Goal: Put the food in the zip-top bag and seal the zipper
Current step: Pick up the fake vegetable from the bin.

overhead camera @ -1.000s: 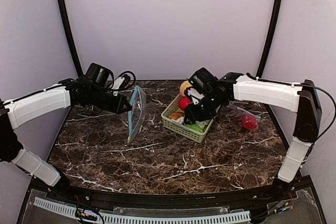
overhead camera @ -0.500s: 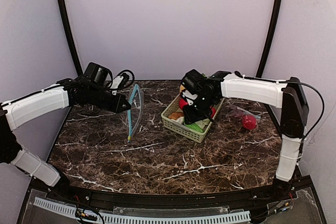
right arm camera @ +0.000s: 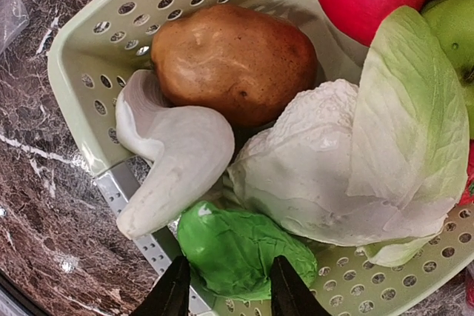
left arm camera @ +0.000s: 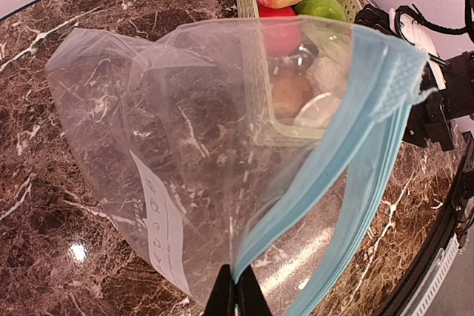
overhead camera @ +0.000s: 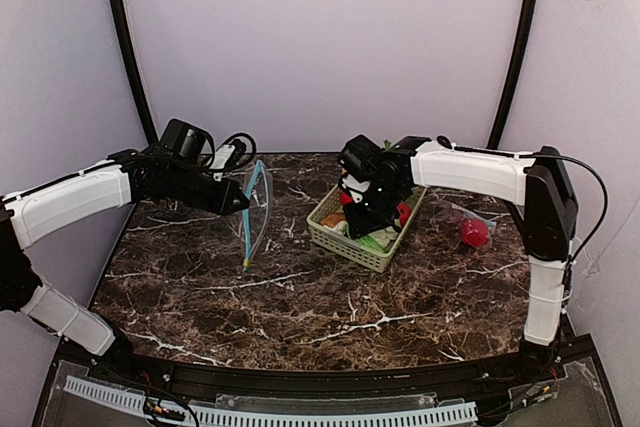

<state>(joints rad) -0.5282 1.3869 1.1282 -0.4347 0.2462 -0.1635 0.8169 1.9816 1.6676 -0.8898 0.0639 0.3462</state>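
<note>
The left pincer (left arm camera: pixel 235 286) is pinched shut on the blue zipper strip (left arm camera: pixel 355 146) of the clear plastic zip-top bag (left arm camera: pixel 185 131), holding it above the dark marbled worktop (overhead camera: pixel 300 307). A white label strip (left arm camera: pixel 159 220) on the bag carries small printed icons too fine to read.

The right pincer (right arm camera: pixel 229 271) is down in the pale green perforated plastic basket (right arm camera: pixel 81 42), its fingers still open over a green crinkled toy vegetable (right arm camera: pixel 241 246). A brown toy potato (right arm camera: pixel 229 61) and a white toy cauliflower with green leaves (right arm camera: pixel 311 168) lie beside it in the basket.
</note>
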